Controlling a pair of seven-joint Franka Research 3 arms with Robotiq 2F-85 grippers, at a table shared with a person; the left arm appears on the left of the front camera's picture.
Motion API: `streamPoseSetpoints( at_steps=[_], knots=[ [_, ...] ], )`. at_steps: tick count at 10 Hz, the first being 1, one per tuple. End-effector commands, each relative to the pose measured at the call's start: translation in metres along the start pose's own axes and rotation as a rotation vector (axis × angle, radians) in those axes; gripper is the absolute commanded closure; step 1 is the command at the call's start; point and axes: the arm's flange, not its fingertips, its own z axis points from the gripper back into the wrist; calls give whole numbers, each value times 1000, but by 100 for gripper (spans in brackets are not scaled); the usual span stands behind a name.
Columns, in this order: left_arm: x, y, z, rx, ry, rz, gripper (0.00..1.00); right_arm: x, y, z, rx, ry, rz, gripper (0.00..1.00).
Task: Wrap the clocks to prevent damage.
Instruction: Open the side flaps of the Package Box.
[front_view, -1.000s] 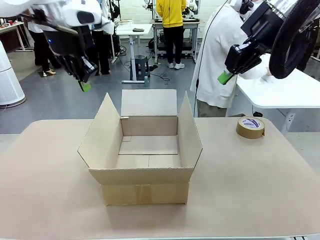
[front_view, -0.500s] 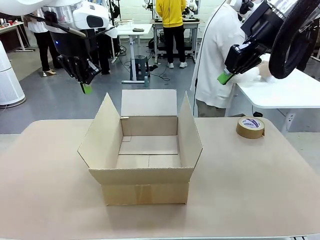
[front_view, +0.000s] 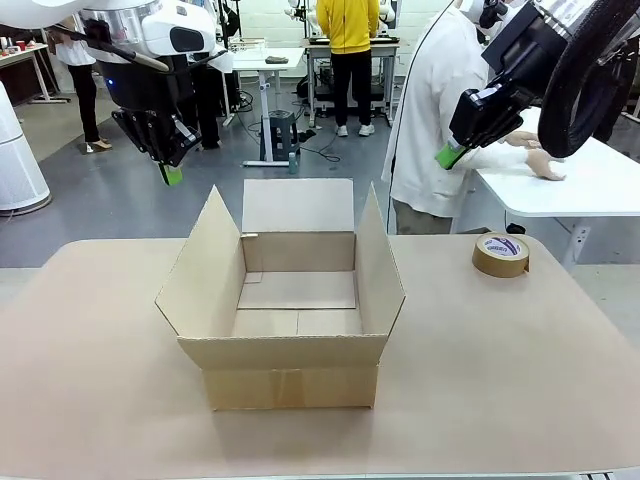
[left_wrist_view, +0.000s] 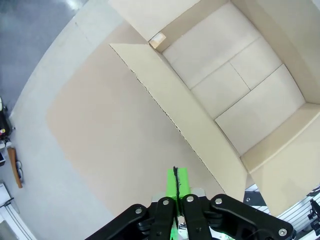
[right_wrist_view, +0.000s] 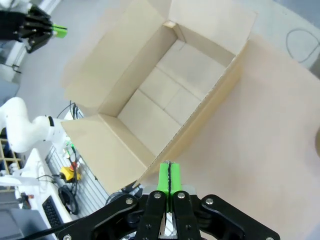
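Observation:
The clocks are out of view. An open brown cardboard box (front_view: 290, 385) stands mid-table with its flaps up and nothing inside; its bare floor shows in the left wrist view (left_wrist_view: 240, 75) and the right wrist view (right_wrist_view: 165, 95). My left gripper (front_view: 172, 175) hangs high above the table, left of the box, shut with its green pads pressed together (left_wrist_view: 176, 181) and nothing held. My right gripper (front_view: 449, 155) hovers high at the right, also shut on nothing (right_wrist_view: 170, 181). The left gripper (right_wrist_view: 56, 31) also shows far off in the right wrist view.
A brown tape roll (front_view: 500, 254) lies flat at the table's far right. A person in white (front_view: 430, 110) stands past the far edge, hands (front_view: 540, 160) on a white side table (front_view: 580, 190). Bare tabletop (front_view: 500, 370) surrounds the box.
My left arm has turned a little, its gripper staying left of the box. The person's hands have slid out onto the white table. The right arm has not moved.

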Motion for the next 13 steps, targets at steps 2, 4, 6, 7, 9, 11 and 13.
streamPoseSetpoints(
  at_steps=[2,4,6,7,9,11,13],
  knots=[
    [0,0,0,0,0,0,100,-8,-12,14,33,-12,93,99],
    [10,-5,-12,30,49,140,100,2,4,-8,-25,25,-15,99],
    [18,-14,-21,6,48,293,100,15,29,-46,-127,105,-167,99],
    [22,-18,-27,8,44,337,100,22,42,-69,-213,153,-232,99],
    [29,-21,-39,4,77,439,100,34,60,-104,-342,193,-355,99],
    [20,-17,-38,-11,71,385,100,17,48,-75,-210,125,-208,99],
    [22,-22,-45,-7,91,384,100,22,56,-93,-270,147,-258,99]
  ],
)
